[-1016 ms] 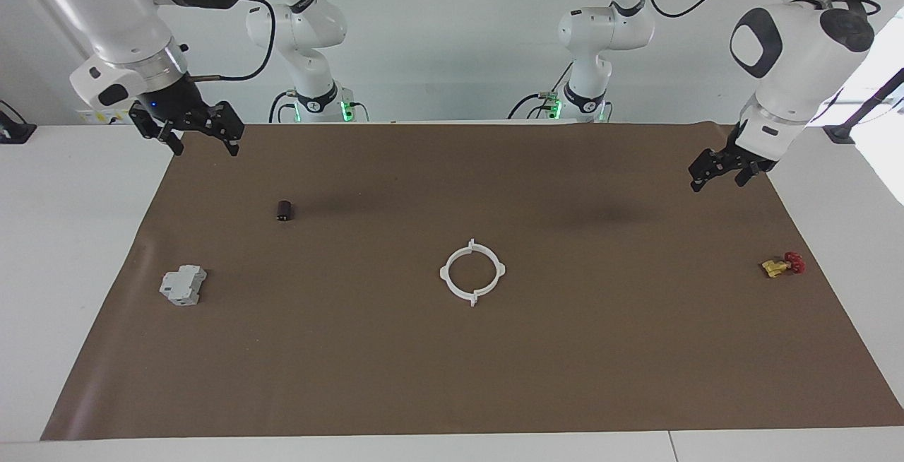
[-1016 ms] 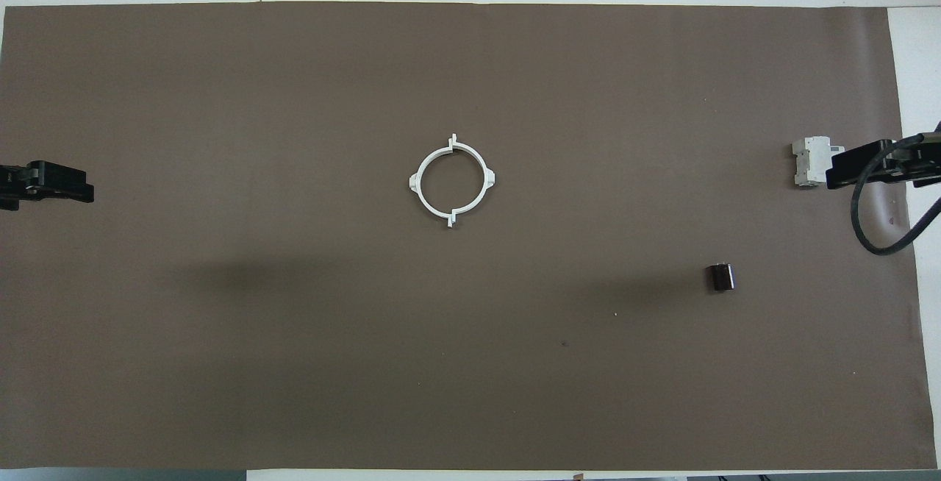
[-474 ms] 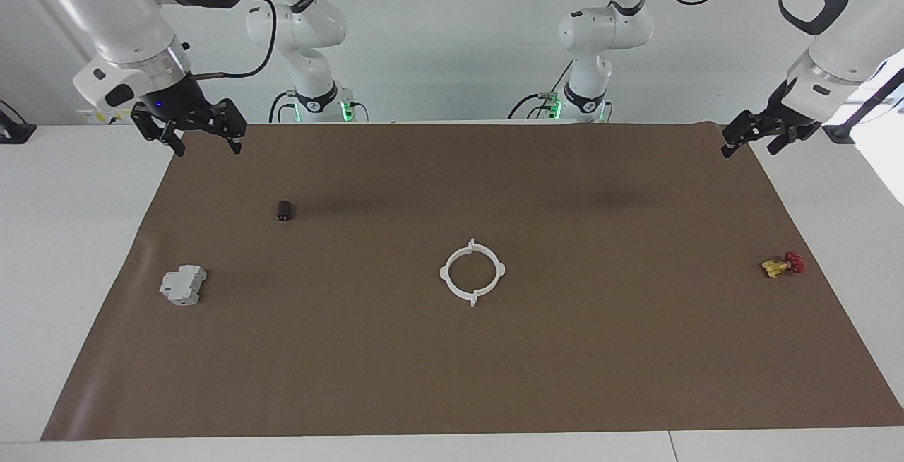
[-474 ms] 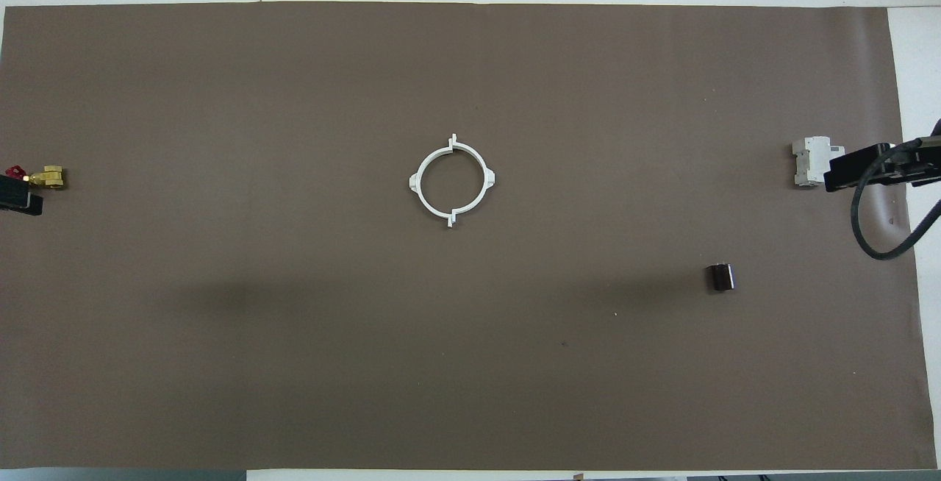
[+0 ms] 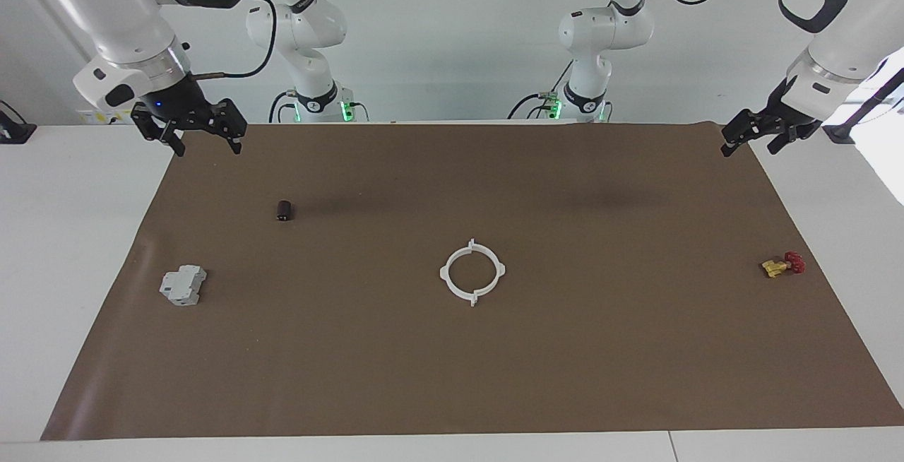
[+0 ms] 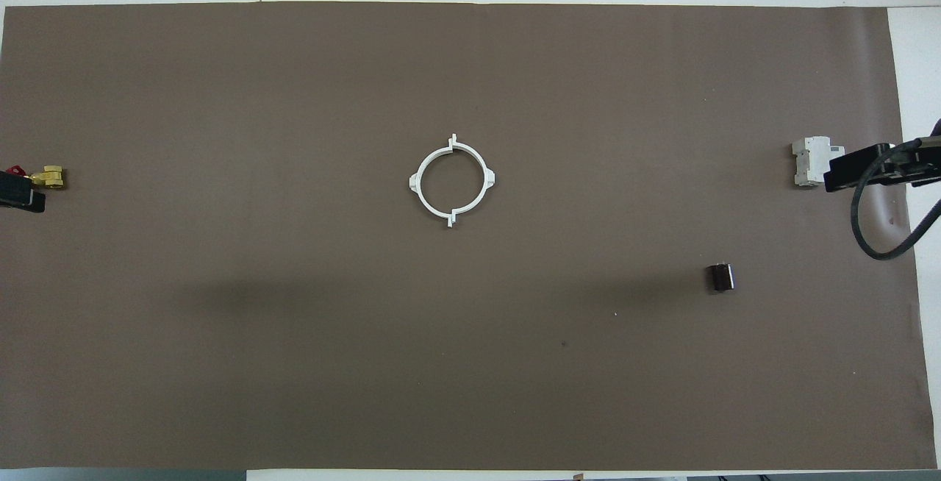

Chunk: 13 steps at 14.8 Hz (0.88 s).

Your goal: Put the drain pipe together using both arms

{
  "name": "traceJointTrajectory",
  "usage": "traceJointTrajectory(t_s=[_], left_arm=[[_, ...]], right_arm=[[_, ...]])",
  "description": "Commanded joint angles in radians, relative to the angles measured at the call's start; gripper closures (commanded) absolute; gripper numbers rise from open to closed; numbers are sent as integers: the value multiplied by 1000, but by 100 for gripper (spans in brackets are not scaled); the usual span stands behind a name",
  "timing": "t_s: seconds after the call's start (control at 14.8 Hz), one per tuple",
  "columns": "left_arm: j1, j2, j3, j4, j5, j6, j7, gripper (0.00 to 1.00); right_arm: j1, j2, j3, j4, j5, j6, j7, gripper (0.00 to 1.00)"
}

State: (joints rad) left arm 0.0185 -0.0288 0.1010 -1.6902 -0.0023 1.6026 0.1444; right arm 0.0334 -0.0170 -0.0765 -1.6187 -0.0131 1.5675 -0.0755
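Observation:
The drain pipe [image 5: 472, 271] lies flat in the middle of the brown mat as one white ring with four small tabs, its two arcs set together [image 6: 451, 181]. Nothing touches it. My right gripper [image 5: 205, 143] hangs open and empty over the mat's edge at the right arm's end, far from the ring. My left gripper [image 5: 750, 144] hangs open and empty over the mat's edge at the left arm's end. In the overhead view only the edges of both grippers show at the sides.
A grey boxy block [image 5: 182, 285] lies at the right arm's end of the brown mat [image 5: 635, 349]. A small dark cylinder [image 5: 284, 210] sits nearer to the robots than the block. A yellow valve with a red handle [image 5: 780, 265] lies at the left arm's end.
The left arm lifted a little, uncovering the valve in the overhead view, then held still. The right gripper barely shifted. The ring stayed put.

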Motion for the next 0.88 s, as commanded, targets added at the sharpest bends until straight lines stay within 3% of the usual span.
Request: traceJointTrajectory(t_s=[0.0, 0.81], left_arm=[[-3, 12, -4, 29, 1, -15, 9, 0], [-40, 9, -6, 21, 33, -15, 3, 0]], right_arm=[[-7, 5, 3, 17, 22, -23, -26, 0], [-7, 5, 3, 16, 22, -21, -26, 0]])
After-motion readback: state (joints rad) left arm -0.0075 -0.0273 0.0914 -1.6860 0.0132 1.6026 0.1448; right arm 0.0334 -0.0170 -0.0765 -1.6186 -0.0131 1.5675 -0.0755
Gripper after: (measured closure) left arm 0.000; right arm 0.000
